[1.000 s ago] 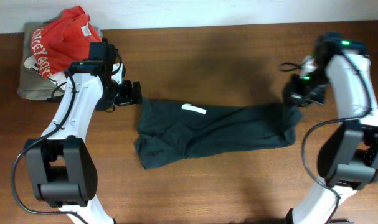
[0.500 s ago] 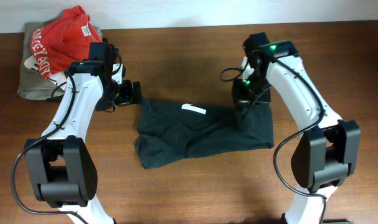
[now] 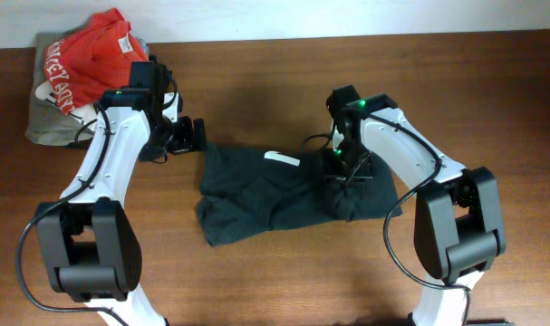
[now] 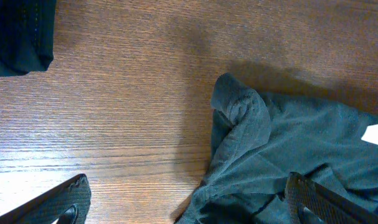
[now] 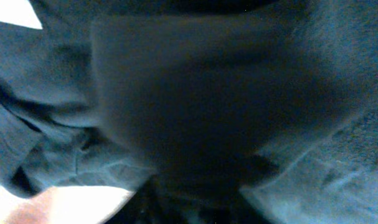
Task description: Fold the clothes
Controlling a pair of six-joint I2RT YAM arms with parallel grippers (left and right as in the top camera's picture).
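A large, soft, dark navy-black T-shirt (image 3: 275,195) lies in wrinkles in the middle of the brown wooden table (image 3: 284,281). Its small white neck label (image 3: 282,159) faces up near the upper edge. At its right end the cloth lies doubled over itself in a thicker bunch.

The right gripper (image 3: 340,172) is directly over this doubled part and is down at the cloth. In the right wrist view dark, blurred fabric (image 5: 195,106) fills almost the whole picture, very close to the camera, and the fingers cannot be made out. From these pictures I cannot tell whether this gripper is clenched on the T-shirt or has released it.

The left gripper (image 3: 195,136) is just beside the upper left corner of the T-shirt, over bare wood. Its jaws stand wide apart and hold nothing. In the left wrist view the two black fingers (image 4: 67,202) show at the bottom corners, and the crumpled corner of the shirt (image 4: 238,109) lies between them, not touched.

At the far left corner of the table a red shirt with white lettering (image 3: 84,59) lies on a beige-grey garment (image 3: 48,127), well apart from the dark one.
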